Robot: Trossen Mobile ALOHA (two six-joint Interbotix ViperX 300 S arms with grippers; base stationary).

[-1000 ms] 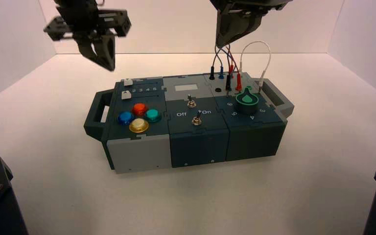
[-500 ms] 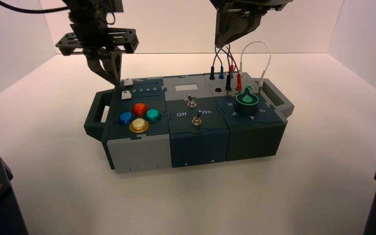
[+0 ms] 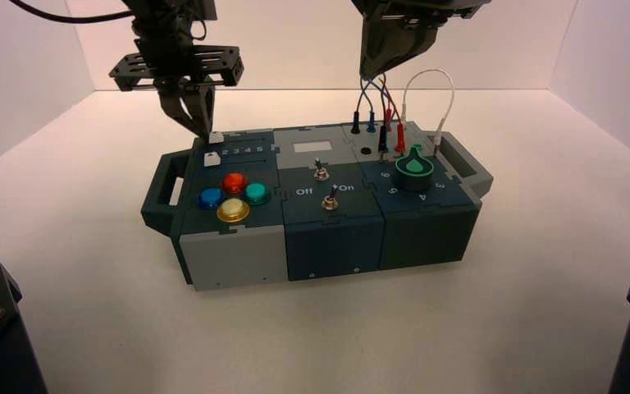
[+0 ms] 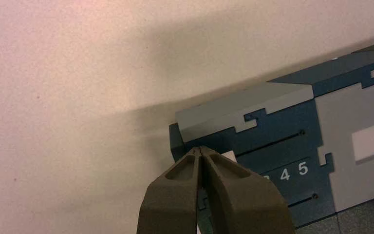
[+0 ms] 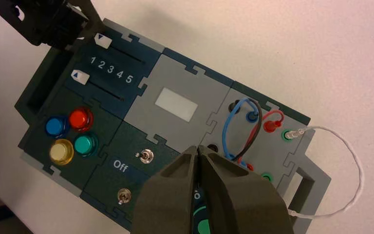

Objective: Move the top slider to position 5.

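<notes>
The left gripper has moved rightward and slightly lower since the earlier frames, from the air off the box's left end to the top slider. Its jaws are clenched together, with nothing seen between them; the tips are right beside the white slider, and whether they touch it I cannot tell. The top slider sits at the 1 end of its track, at the far left of the box, well apart from the digit 5 at the other end of the number row. The lower slider, also white, is at the 1 end too.

The right gripper hangs idle above the right part of the box, jaws clenched on nothing. Nearer the front left are four round buttons: red, blue, green and yellow. Two metal switches stand in the middle, and the green knob is at the right, with the wires plugged in behind it.
</notes>
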